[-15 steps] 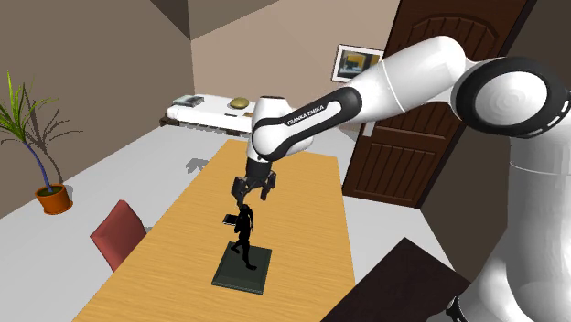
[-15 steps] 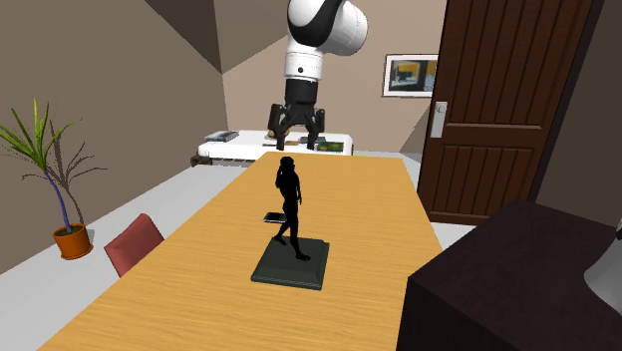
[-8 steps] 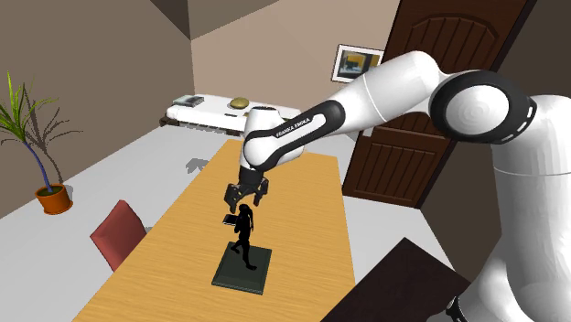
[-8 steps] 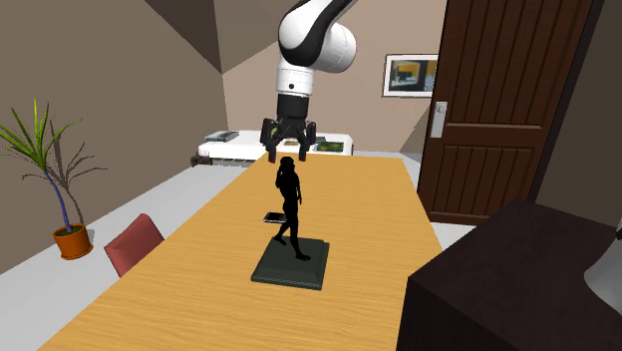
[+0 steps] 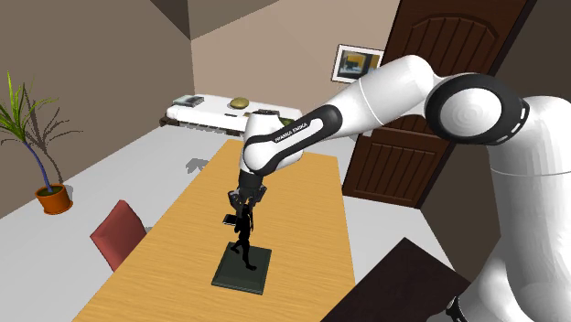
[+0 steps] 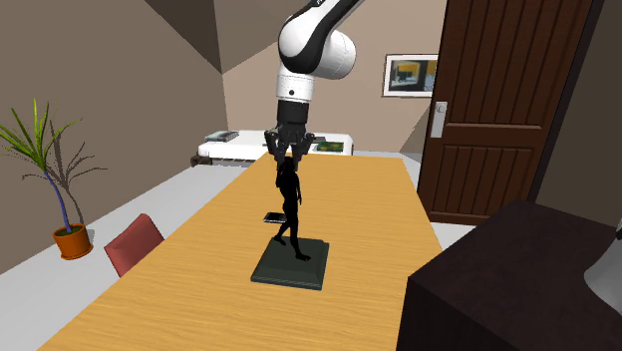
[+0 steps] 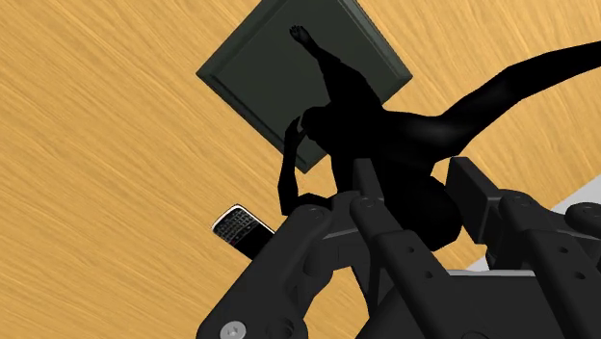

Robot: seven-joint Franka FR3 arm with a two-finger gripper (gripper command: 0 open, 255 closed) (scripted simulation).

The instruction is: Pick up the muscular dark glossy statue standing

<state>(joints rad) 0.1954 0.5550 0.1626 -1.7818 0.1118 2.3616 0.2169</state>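
flat black statue (image 6: 290, 202), matt dark plinth (image 6: 274, 270), wood-grain table (image 6: 179, 299)

Uneven light, with some walls dark; one faint soft shadow on the floor (image 5: 128, 183).

The statue (image 6: 290, 204) is glossy black; its base (image 6: 299, 271) is dark grey-green. The counter (image 6: 189, 299) is golden-orange with streaky wood grain. The phone (image 7: 238, 227) is black with silvery keys. The end effector (image 6: 286, 152) is all black. The chair (image 6: 133, 244) is red.

Home dining room, long wooden table (image 5: 302, 210), red chair (image 5: 117, 233), potted plant (image 5: 54, 198), framed picture (image 5: 357, 62), panelled dark door (image 6: 498, 110)
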